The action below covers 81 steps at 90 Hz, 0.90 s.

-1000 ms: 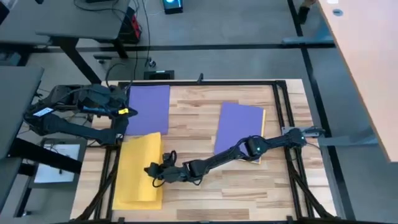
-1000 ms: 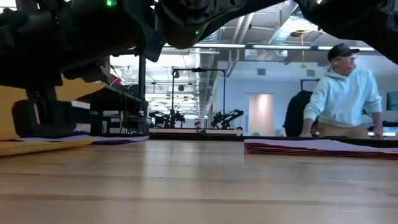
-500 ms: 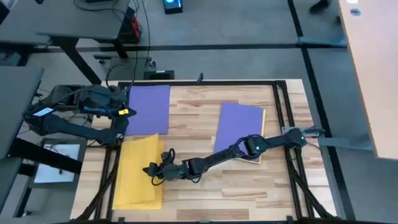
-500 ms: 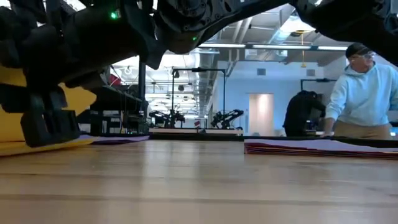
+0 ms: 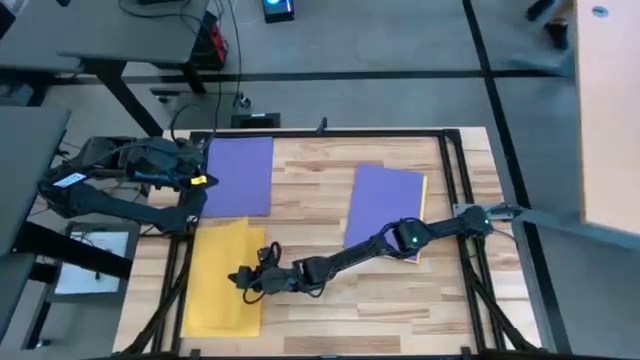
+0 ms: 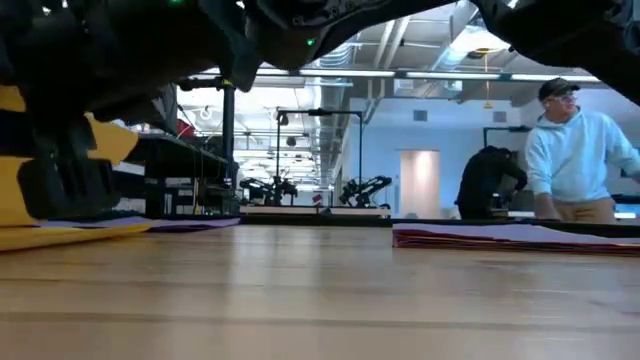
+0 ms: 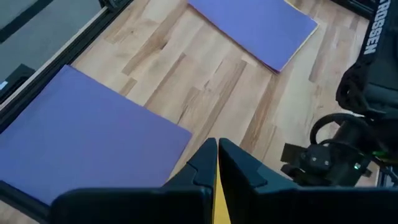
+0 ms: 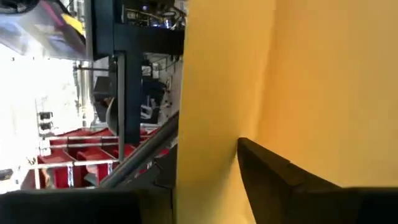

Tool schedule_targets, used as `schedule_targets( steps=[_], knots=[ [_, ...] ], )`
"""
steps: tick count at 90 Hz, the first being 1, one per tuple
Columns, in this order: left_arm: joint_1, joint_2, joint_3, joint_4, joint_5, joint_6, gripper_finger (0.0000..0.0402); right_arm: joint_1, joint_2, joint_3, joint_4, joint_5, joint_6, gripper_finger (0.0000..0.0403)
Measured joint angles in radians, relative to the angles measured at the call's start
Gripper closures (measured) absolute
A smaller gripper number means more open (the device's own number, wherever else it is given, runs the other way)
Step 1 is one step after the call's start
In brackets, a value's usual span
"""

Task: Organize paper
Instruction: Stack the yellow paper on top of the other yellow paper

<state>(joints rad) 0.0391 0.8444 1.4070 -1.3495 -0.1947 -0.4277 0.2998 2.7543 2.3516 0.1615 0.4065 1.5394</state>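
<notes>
Right gripper (image 5: 244,277) is reaching to lower left of the high view, fingers clamped on the yellow sheet (image 5: 222,275), curling its edge upward. Left gripper (image 5: 190,224) is sitting at left, fingers together. Purple sheet (image 5: 238,174) is lying upper left; purple-topped stack (image 5: 385,205) is lying centre right.

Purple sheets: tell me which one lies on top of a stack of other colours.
The purple sheet right of the table's middle: a yellow edge shows beneath it. The other purple sheet, at the far-left corner by the left gripper, shows no other colour.
</notes>
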Motion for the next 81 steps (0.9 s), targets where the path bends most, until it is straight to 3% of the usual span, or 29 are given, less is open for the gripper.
schedule_targets(
  steps=[24,50,62,81],
  knots=[
    [0.0,0.0,0.0,-0.004,0.0,0.0,0.0402,0.007,-0.001,0.0,-0.01,-0.001,0.031,0.0284],
    [0.0,0.0,0.0,-0.007,0.0,0.016,0.0402,0.005,-0.011,0.003,-0.053,-0.075,-0.019,0.0284],
    [0.0,0.0,0.0,-0.008,0.0,0.016,0.0402,-0.007,-0.02,0.005,-0.138,-0.166,-0.029,0.0284],
    [0.0,0.0,0.0,-0.018,0.0,0.02,0.0402,-0.017,-0.021,0.004,-0.186,-0.193,-0.034,0.0284]
  ],
)
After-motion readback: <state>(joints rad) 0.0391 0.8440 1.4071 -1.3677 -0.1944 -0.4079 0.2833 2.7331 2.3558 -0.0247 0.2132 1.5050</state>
